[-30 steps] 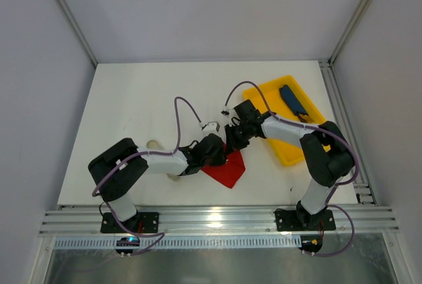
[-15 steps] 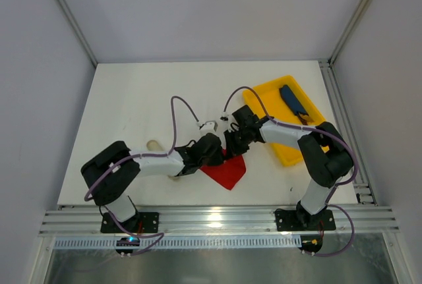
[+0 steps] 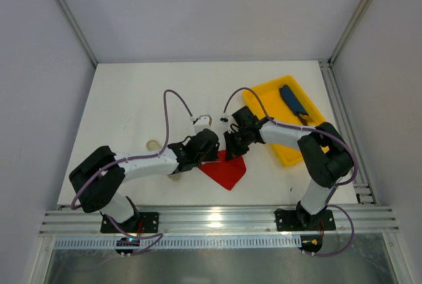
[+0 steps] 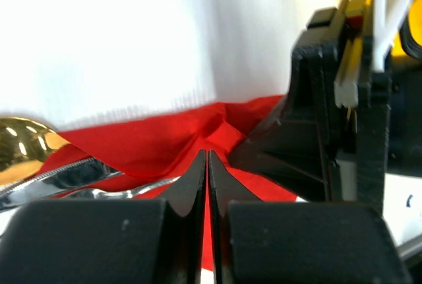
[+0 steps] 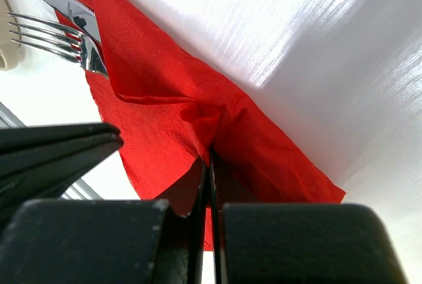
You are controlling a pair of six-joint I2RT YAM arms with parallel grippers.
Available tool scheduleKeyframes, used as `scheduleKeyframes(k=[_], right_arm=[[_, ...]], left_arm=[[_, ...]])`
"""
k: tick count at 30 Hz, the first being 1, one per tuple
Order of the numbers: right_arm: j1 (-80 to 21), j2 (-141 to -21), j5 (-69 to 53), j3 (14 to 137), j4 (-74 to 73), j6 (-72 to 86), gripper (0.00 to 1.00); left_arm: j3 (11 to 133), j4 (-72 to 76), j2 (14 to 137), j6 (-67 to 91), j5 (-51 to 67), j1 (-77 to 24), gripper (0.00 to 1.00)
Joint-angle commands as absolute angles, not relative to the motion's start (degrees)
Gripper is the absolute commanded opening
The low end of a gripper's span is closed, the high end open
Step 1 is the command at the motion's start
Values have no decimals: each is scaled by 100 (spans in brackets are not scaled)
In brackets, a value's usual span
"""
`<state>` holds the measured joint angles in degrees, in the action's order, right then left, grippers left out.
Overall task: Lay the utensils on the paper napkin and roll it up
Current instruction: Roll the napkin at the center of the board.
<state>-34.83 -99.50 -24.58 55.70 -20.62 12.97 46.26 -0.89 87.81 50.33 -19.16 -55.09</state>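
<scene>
Left pincer [image 4: 206, 157]: closed, tips pressed together just above the red paper. We cannot tell whether a fold is caught between them.
Right pincer [image 5: 206, 159]: closed on a pucker of the paper napkin [image 5: 165, 113]. Creases fan out from its tips, so we read this as a pinch grip.
Pincer spacing: tips almost meet. In the left wrist view, the right pincer sits just right of the left pincer's tips.
Napkin position: under and ahead of both pincers, mostly flat on the tabletop [image 3: 132, 99] and bunched only at the pinch.
Utensils: the fork [image 5: 46, 33] and spoon [image 4: 20, 140] lie on the napkin, ahead and to the left of the right pincer and left of the left pincer's tips. The fork tines overhang the paper's edge.
Reason for the hold (our judgement): the utensils are loaded, and an edge is pinched up to be drawn further over them. Two pincers side by side would keep the fold even.
Stage (our judgement): placing is done, and a first fold already covers the utensils' handles.
Risk: the thin paper may tear or slip, and the utensils may slide out.
Yellow tray [image 3: 264, 93]: off to the right pincer's side, apart from the napkin and not involved.
</scene>
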Motion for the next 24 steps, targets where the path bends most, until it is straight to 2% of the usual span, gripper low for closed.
scheduleKeyframes(k=[1,24], right_arm=[[-3559,-9817,-2426,5476,-2101,1310,4],[-3612,-9677,-2540,5440,-2057,1310,5]], left_arm=[[4852,-247,8920,4878,-2197,-5397,1],[4834,1063,9712,4676,-1345,-5229,1]])
